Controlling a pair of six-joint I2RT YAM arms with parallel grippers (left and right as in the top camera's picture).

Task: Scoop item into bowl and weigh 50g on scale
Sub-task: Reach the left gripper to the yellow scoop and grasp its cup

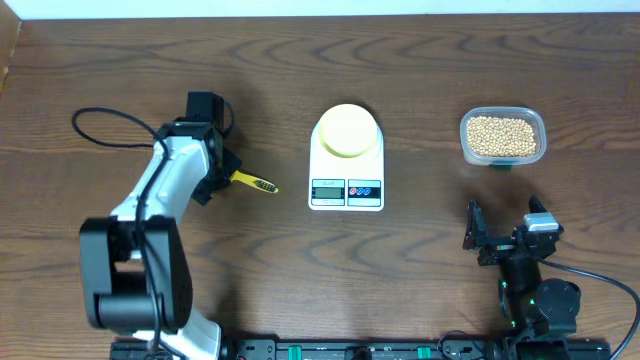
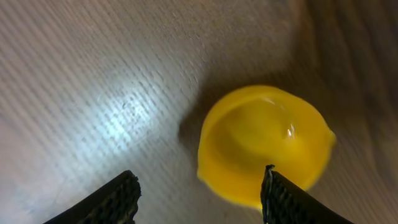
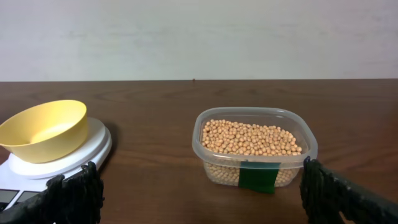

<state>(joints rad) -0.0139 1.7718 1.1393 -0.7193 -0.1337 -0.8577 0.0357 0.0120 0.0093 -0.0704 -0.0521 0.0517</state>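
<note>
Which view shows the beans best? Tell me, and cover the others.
Right wrist: the beans sit in the clear tub close up, individually visible. Overhead shows them small, from above. Left wrist shows none, just the yellow scoop.

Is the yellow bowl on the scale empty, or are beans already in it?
Empty. From overhead, the bowl on the scale shows a plain yellow inside; the beans in view lie in the clear tub.

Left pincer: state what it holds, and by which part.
Nothing is held. The left pincer hovers open over the cup end of the yellow scoop, unclamped.
</note>
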